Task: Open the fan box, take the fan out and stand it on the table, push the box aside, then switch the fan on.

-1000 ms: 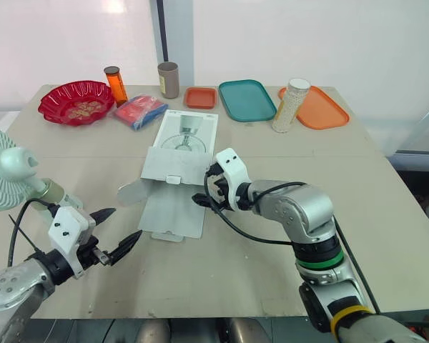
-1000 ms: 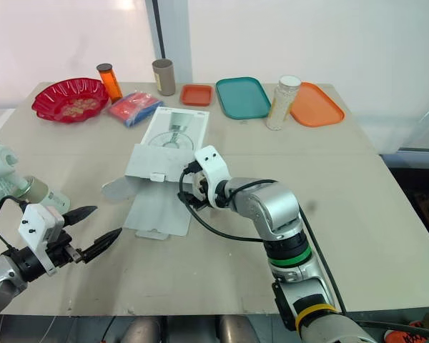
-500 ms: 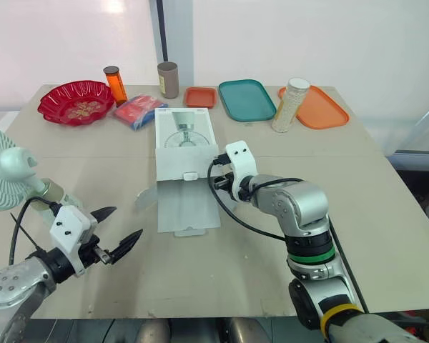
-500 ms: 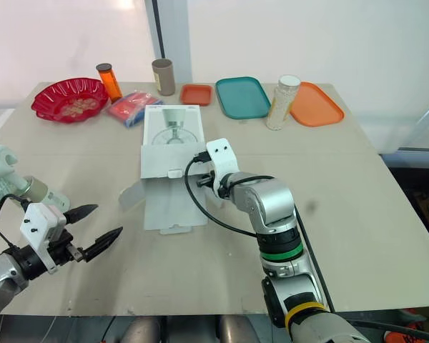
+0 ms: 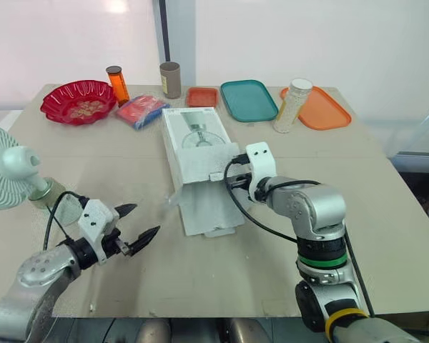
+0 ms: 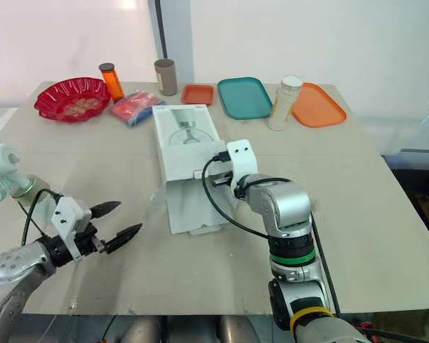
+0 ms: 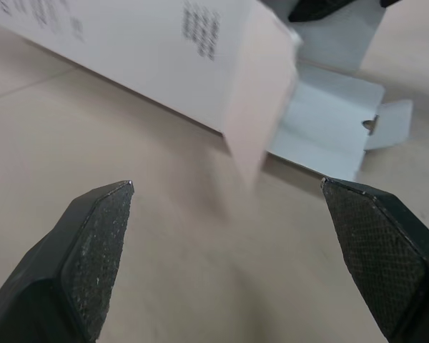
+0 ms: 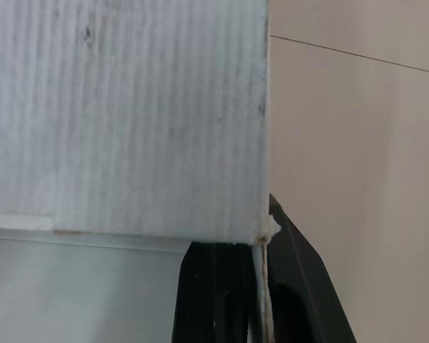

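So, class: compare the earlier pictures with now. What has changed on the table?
The right gripper, pinching the side of the fan box, swung the box's near end toward the robot's right. The left gripper, open, drifted inward. The fan stayed put.

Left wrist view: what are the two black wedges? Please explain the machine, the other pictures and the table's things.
They are the left jaws' open fingertips; that camera sits on the wrist. The machine is a two-armed humanoid robot. The eye views look down from its head. On the table lie an opened fan box, a teal tray and a red bowl; the fan stands at the robot's left. The right jaws pinch the box's edge, as the right wrist view shows.
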Controlling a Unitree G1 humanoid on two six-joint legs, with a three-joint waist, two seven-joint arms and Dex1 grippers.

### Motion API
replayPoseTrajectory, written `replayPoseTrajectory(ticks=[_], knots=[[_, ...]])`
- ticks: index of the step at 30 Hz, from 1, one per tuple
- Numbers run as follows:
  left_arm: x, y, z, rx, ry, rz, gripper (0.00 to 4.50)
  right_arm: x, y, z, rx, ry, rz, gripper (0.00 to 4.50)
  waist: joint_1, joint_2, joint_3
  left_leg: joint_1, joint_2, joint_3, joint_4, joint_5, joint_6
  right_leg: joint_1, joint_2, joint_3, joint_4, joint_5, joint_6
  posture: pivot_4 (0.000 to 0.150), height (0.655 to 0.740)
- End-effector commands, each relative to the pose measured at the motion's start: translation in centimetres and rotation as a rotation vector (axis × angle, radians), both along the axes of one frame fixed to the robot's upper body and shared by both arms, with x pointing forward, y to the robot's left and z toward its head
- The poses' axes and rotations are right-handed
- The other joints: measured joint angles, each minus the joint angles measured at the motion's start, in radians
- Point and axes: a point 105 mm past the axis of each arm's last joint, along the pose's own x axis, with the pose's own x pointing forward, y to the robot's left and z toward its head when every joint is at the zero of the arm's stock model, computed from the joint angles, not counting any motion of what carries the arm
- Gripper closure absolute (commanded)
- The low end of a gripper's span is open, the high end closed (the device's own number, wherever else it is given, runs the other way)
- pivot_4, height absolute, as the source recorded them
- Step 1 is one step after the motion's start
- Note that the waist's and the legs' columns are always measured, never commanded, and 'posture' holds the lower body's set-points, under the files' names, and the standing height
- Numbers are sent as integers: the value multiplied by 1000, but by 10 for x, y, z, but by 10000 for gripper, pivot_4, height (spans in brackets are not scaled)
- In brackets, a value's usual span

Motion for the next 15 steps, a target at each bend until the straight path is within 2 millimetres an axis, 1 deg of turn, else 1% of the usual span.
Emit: replayPoseTrajectory(ticks=[1, 2, 6, 7, 9, 13, 15], knots=[[5, -4, 0, -10, -13, -40, 0, -8, -37, 0, -40, -8, -150, 44254, 1, 0, 0, 0, 0, 0, 0, 0, 0, 0, 0, 0, 0, 0, 0, 1500, 7400], [8, -5, -1, -17, -10, -50, 0, -12, -48, -1, -45, -7, -199, 44254, 1, 0, 0, 0, 0, 0, 0, 0, 0, 0, 0, 0, 0, 0, 0, 1500, 7400], [20, -12, -5, -14, -8, -87, 0, -24, -84, 0, -53, -10, -346, 44254, 3, 0, 0, 0, -1, 0, 0, 0, 0, 0, -1, 0, 0, 0, 0, 1500, 7400], [24, -14, -5, -18, -13, -104, 0, -28, -95, 0, -53, -11, -405, 44254, 4, 0, 0, 0, -1, 0, 0, 0, 0, 0, -1, 0, 0, 0, 0, 1500, 7400], [29, -18, -4, -28, -19, -127, 0, -34, -112, 1, -58, -15, -482, 44254, 3, 0, 0, 0, -1, 0, 0, 0, 0, 0, -1, 0, 0, 0, 0, 1500, 7400], [35, -30, -3, -32, -20, -191, 0, -42, -141, 7, -71, -41, -600, 44254, -1, 0, 0, 0, -1, 0, 0, 0, 0, 0, -1, 0, 0, 0, 0, 1500, 7400], [39, -33, -3, -31, -23, -209, 0, -45, -148, 8, -76, -47, -626, 44254, -2, 0, 0, 0, -1, 0, 0, 0, 0, 0, 0, 0, 0, 0, 0, 1500, 7400]])
